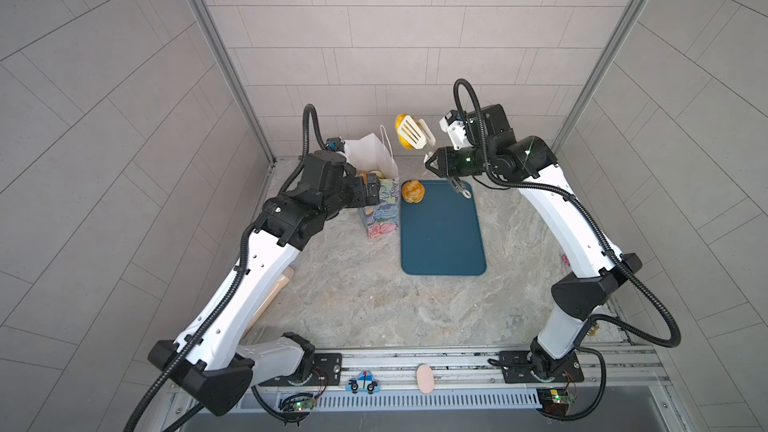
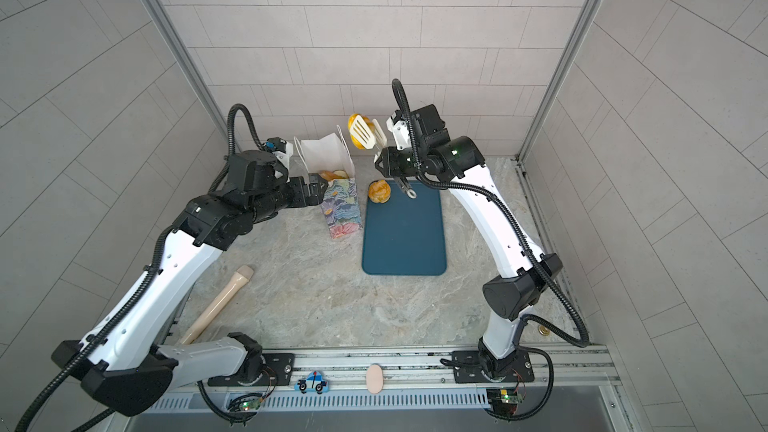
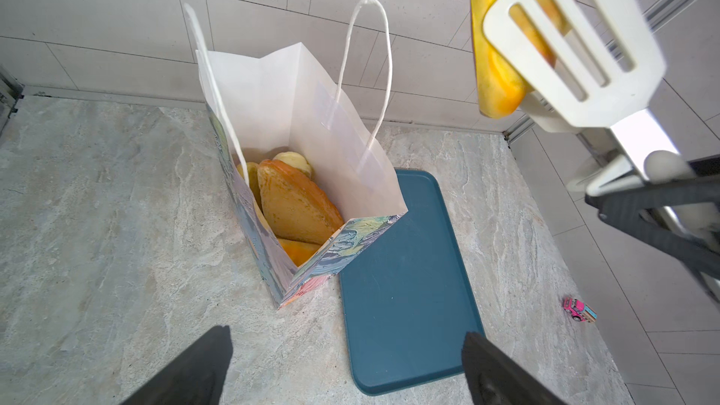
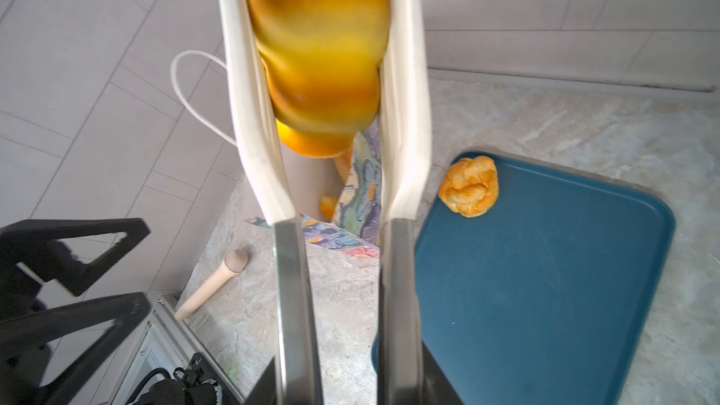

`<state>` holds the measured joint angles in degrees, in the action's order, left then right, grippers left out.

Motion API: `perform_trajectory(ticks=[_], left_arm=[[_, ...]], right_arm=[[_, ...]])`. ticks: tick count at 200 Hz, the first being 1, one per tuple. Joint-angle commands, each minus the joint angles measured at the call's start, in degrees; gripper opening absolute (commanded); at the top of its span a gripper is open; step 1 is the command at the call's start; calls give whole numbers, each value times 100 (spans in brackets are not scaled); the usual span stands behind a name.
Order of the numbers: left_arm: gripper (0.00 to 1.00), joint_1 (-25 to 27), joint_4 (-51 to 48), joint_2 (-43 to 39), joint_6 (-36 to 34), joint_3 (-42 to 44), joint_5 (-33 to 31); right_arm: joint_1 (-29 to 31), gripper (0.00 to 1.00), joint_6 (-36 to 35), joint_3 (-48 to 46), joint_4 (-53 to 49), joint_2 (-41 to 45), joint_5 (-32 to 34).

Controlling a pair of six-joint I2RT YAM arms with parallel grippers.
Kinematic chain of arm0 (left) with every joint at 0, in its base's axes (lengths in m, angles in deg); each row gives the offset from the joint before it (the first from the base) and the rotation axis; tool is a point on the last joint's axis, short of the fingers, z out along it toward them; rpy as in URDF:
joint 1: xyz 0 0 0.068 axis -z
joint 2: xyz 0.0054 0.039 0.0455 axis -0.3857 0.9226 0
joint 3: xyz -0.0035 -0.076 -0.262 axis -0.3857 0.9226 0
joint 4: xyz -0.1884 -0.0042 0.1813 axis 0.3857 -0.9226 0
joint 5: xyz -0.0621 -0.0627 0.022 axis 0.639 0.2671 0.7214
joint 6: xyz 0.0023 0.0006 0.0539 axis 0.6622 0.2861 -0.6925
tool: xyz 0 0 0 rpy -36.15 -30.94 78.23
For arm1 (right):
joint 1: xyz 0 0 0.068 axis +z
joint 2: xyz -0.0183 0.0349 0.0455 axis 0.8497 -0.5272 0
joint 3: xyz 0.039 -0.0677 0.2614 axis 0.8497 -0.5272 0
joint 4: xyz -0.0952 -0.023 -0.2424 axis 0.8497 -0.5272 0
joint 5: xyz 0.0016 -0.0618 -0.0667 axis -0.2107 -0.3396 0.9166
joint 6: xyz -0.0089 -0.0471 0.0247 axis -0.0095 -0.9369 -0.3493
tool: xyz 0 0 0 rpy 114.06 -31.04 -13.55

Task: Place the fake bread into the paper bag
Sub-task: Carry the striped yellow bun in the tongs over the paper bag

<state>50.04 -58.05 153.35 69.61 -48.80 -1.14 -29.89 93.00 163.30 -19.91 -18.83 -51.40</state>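
Right fingers: gripping tongs, which are pinching one fake bread roll aloft. Left fingers: standing wide open beside the part-filled paper bag.

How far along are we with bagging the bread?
Done: several golden toy pastries already sit inside the flower-print white paper bag. In hand: the right gripper clamps white slotted tongs pinching a glossy yellow roll, raised near the bag's top. Remaining: one knotted orange roll on the blue tray. The left gripper is open beside the bag.
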Motion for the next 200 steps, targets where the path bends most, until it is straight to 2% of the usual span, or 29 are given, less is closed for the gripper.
perform_trajectory(ticks=[1,66,104,137,200], left_arm=[[100,-71,-107,-165,61,-130,-52],[100,-159,-218,-438,71,82,-134],[100,-161,-290,-555,89,195,-199],[100,-164,-314,-583,122,264,-190],[100,-160,-297,-471,166,323,-53]], right_arm=[[181,41,-123,342,281,-143,-94],[727,41,-290,678,260,-696,49],[740,41,-214,1140,-166,-1159,225],[739,42,-242,1176,-221,-1291,384],[749,50,-347,1217,-517,-1401,558]])
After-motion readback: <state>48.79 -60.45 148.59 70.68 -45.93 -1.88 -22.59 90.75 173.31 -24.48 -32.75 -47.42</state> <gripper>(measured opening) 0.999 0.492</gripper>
